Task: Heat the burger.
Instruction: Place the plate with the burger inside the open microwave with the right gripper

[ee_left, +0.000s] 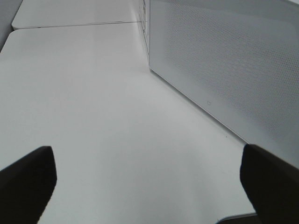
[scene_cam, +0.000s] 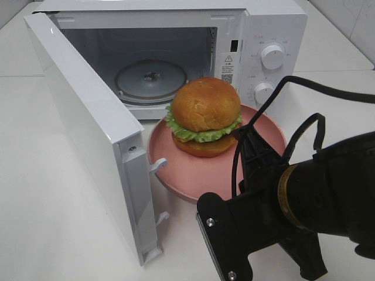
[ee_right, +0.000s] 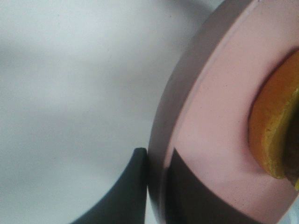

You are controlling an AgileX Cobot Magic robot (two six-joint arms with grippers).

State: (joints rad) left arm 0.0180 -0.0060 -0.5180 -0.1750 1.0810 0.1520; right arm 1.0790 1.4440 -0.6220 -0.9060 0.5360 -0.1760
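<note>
left gripper (ee_left: 149,186): my left claw's fingers are spread wide apart with nothing between them, just bare table (ee_left: 93,116) under it, and a white perforated panel (ee_left: 224,70) off to one side.
door (scene_cam: 88,117): swung fully open, sitting at about 9 o'clock from the burger in the high view.
turntable (scene_cam: 150,79): glass tray inside the microwave (scene_cam: 263,23), nothing on it.
burger (scene_cam: 205,117): sits on the pink plate, a bit toward the plate's 12 o'clock edge. It's outside the oven, just in front of the opening, with the turntable at roughly 11 o'clock from it.
plate (scene_cam: 187,170): out in front of the opening. I can't tell if it's off the table.
right gripper (ee_right: 156,186): pinched tight on the plate's rim, one finger on top and one underneath, at around 4 o'clock.
knobs (scene_cam: 272,57): two white dials, at about 1 o'clock from the burger.
</note>
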